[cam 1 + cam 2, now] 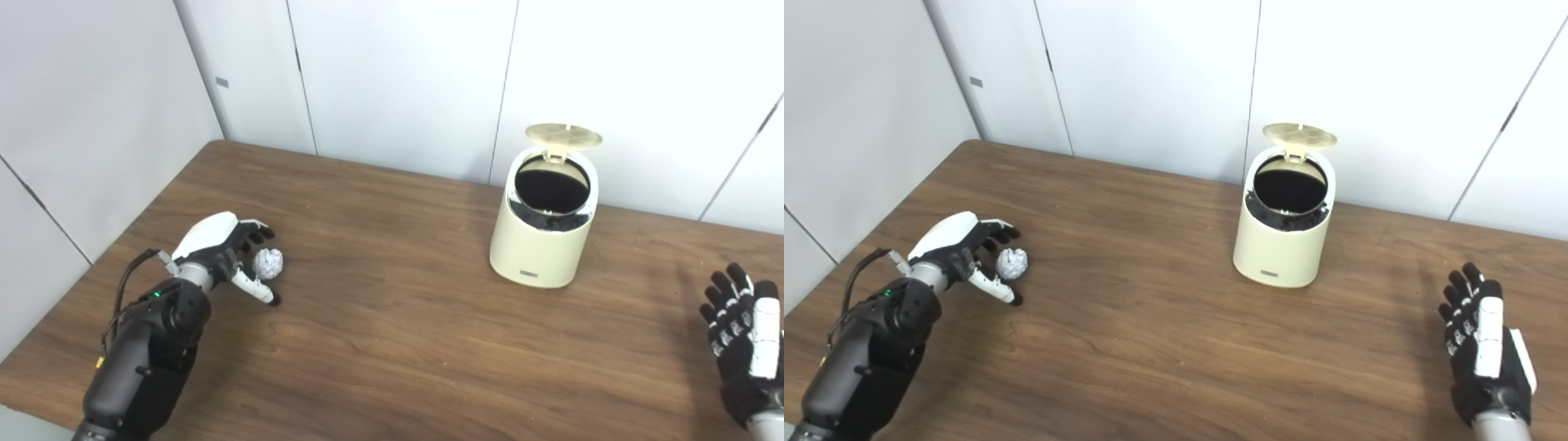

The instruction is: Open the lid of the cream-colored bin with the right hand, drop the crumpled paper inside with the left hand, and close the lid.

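Over on the counter's [392,343] left side, the crumpled paper [268,263] sits inside the left hand's [223,248] spread fingers, touching maybe, not gripped yet. Bin [542,236] is well off to its right with the lid [563,136] up; right hand [744,334] hangs empty, fingers apart.

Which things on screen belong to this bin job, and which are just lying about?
Job:
- cream-colored bin, its lid already up
- crumpled paper on the table, between the open left hand's fingers and thumb, not gripped
- right hand, open, off to the right

Lying about:
- nothing else on the table
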Robot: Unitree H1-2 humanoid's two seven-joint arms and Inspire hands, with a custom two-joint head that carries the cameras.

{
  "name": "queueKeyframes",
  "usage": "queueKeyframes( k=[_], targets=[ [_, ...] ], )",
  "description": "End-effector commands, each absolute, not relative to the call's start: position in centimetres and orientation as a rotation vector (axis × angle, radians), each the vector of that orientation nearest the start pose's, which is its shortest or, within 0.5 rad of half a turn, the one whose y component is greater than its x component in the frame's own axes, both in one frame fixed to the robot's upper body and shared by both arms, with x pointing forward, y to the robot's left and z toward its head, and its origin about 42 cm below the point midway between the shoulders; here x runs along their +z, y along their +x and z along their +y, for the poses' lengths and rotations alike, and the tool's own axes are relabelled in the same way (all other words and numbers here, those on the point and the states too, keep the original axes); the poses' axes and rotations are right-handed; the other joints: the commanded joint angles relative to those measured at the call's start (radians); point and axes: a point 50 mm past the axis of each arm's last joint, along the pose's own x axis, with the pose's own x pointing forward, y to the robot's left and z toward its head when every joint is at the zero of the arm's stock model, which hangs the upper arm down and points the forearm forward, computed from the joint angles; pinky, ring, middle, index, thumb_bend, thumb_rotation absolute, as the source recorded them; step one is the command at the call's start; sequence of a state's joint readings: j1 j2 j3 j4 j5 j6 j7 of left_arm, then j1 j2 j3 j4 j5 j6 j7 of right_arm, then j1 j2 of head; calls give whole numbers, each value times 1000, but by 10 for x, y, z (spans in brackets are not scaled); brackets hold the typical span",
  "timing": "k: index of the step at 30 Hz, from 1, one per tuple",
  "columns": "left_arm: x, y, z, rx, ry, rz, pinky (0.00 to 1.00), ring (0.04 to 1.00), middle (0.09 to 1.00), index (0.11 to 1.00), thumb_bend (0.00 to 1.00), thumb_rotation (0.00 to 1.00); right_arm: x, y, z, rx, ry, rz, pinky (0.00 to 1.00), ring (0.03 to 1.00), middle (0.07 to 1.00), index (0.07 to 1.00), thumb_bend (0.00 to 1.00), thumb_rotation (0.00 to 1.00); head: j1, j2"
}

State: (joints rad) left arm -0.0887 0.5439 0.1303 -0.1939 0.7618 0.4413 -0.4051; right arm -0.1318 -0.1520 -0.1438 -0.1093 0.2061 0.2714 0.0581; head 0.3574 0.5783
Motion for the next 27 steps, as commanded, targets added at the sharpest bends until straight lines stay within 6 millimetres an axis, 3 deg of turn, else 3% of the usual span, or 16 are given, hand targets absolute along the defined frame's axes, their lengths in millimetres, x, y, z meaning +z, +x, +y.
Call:
queueKeyframes(
  k=[1, 9, 18, 19, 21, 22, 25, 27],
  targets=[
    [215, 310, 401, 160, 1179, 260, 626, 731, 764, 787, 885, 0, 174, 329, -280, 5, 52, -61, 1000, 991, 967, 984, 508, 1000, 1, 2],
    [215, 313, 399, 169, 1186, 272, 615, 724, 764, 789, 861, 0, 173, 330, -280, 4, 55, -63, 1000, 990, 959, 980, 503, 1000, 1, 3],
    [217, 311, 399, 183, 1140, 269, 584, 645, 689, 697, 799, 0, 173, 329, -280, 8, 50, -64, 1000, 998, 962, 984, 515, 1000, 1, 9],
    [217, 311, 399, 187, 1131, 272, 582, 629, 666, 670, 779, 0, 173, 329, -280, 9, 51, -65, 1000, 997, 962, 985, 515, 1000, 1, 13],
    [217, 311, 399, 196, 1137, 274, 532, 573, 593, 556, 615, 13, 174, 329, -280, 9, 51, -66, 1000, 993, 957, 981, 522, 1000, 2, 14],
    [217, 312, 398, 201, 1145, 269, 462, 478, 525, 520, 542, 4, 174, 329, -280, 9, 51, -66, 1000, 988, 952, 977, 529, 1000, 2, 14],
    [217, 312, 397, 210, 1161, 252, 401, 408, 504, 502, 507, 0, 175, 329, -280, 6, 72, -62, 1000, 980, 944, 970, 538, 1000, 4, 18],
    [217, 312, 398, 209, 1169, 247, 411, 421, 510, 481, 502, 0, 176, 329, -279, 4, 78, -61, 1000, 977, 941, 969, 543, 1000, 4, 20]
  ],
)
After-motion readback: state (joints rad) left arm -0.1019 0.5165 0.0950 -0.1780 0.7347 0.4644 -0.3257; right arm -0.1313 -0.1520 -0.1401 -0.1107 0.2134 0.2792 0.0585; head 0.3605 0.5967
